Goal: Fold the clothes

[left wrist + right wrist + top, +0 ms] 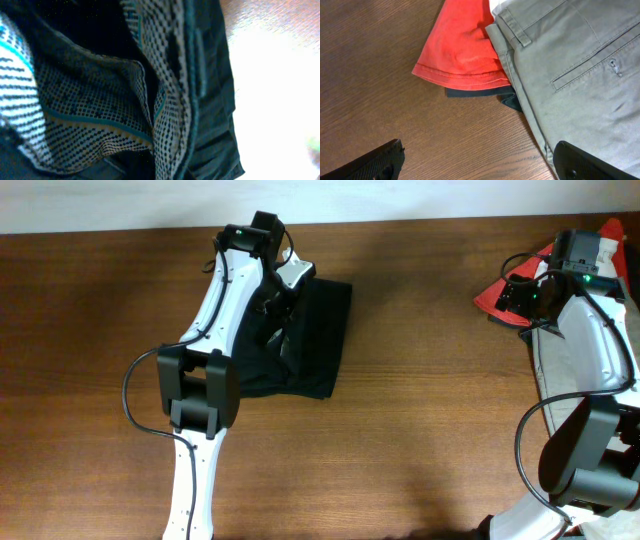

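A dark garment (pixel 322 330) lies on the wooden table (pixel 420 400), partly folded, with pale patterned lining showing. My left gripper (pixel 276 298) is down on its left part. In the left wrist view the dark cloth and its dotted lining (pixel 100 110) fill the left and middle of the frame and hide the fingers; the cloth appears bunched in the grip. My right gripper (pixel 480 162) is open and empty over bare wood, beside a pile at the far right: a red garment (pixel 460 45), grey-green trousers (pixel 570 75) and a dark blue piece (pixel 480 92) under them.
The red garment (pixel 498 295) also shows in the overhead view at the table's right edge, under the right arm (pixel 590 340). The left arm (pixel 215 330) stretches over the table's left half. A black cable (pixel 135 395) loops beside it.
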